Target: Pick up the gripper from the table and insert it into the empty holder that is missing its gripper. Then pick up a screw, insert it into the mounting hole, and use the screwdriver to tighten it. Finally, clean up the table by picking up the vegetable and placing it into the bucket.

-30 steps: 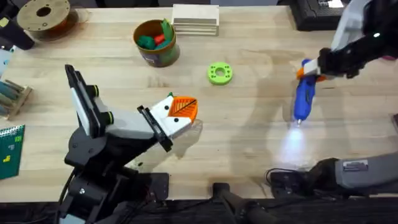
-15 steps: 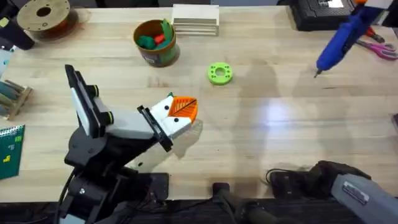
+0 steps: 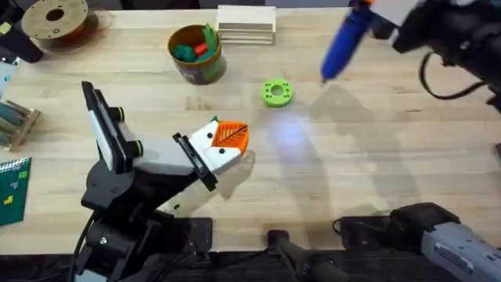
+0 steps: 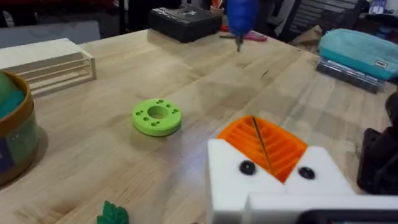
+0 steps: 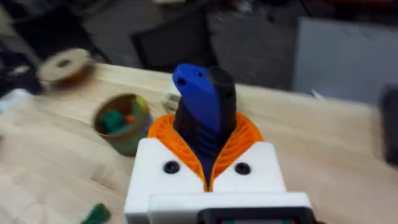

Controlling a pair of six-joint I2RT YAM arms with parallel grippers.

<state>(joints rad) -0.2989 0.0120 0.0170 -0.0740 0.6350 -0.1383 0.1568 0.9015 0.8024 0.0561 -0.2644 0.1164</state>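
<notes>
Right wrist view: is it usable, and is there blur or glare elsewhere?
Right wrist view: background smeared, but the screwdriver in the right end effector is readable. Overhead: the screwdriver is streaked and a pale light patch lies on the table. Left wrist view: mostly sharp.

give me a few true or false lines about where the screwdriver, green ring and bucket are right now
1. The right pincer holds the blue screwdriver above the table. True.
2. The green ring lies inside the bucket. False: it lies on the table, apart from the bucket.
3. The bucket is empty. False: green and red items sit in it.
4. The left pincer has its orange pads closed together with nothing between them. True.
5. The screwdriver's tip touches the ring. False: it hangs in the air off to the ring's side.
</notes>
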